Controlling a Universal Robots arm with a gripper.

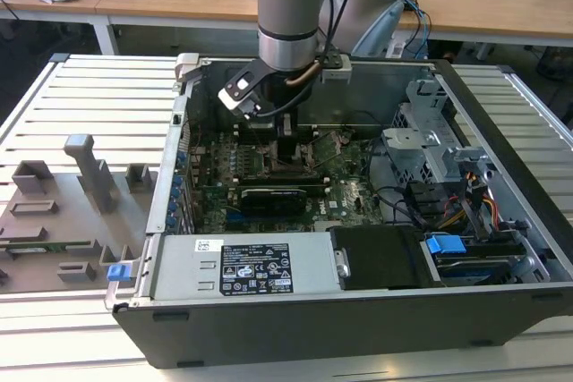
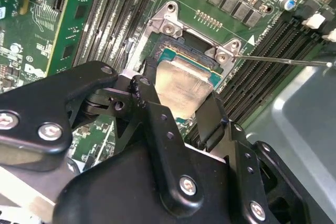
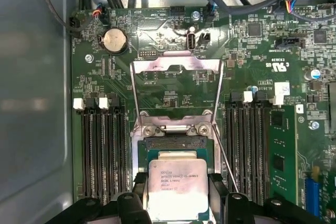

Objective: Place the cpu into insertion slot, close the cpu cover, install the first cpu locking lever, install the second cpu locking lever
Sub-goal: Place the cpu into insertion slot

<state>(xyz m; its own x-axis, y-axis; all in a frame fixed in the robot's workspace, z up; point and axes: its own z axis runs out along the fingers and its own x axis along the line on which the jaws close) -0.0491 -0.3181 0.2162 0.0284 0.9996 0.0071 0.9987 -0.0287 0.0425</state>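
The end effector is clamped on the cpu, its two black fingers pressed against opposite side edges of the chip, which hangs level over the insertion slot near the middle of the motherboard, between the two banks of memory slots. The cpu cover stands open, swung up from its hinge at the slot's far edge, and one thin locking lever slants free beside the slot. The chip looks light, stiff and flat, with a smooth metal top that gives little purchase, so the side edges are the sensible place to hold it (the underside and the slot's fine contacts are likely the fragile parts, easily bent by a tilted or forced descent). Whether the chip already rests in the slot or hovers just above it cannot be told, since the fingers and the chip itself cover most of the slot in both wrist views. In the exterior view the arm reaches down into the open computer case and hides part of the slot.
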